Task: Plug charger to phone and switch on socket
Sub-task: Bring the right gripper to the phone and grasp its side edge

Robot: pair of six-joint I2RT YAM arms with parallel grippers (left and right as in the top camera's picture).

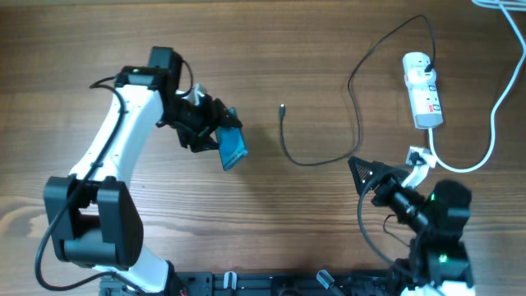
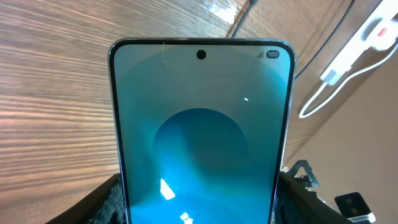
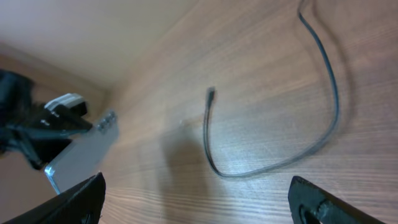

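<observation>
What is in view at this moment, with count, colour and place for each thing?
table: 1, brown wood, under everything
phone: 1, teal screen, left of centre, gripped at one end
charger: 1, black, curving across the centre, one end at the socket, free tip lying alone
socket: 1, white with red marks, upper right
cord: 1, white, looping from the socket off the right edge
small block: 1, white, part of the right hand
left hand: 1, black, on a white arm, shut on the phone
right hand: 1, black, lower right, open, empty
</observation>
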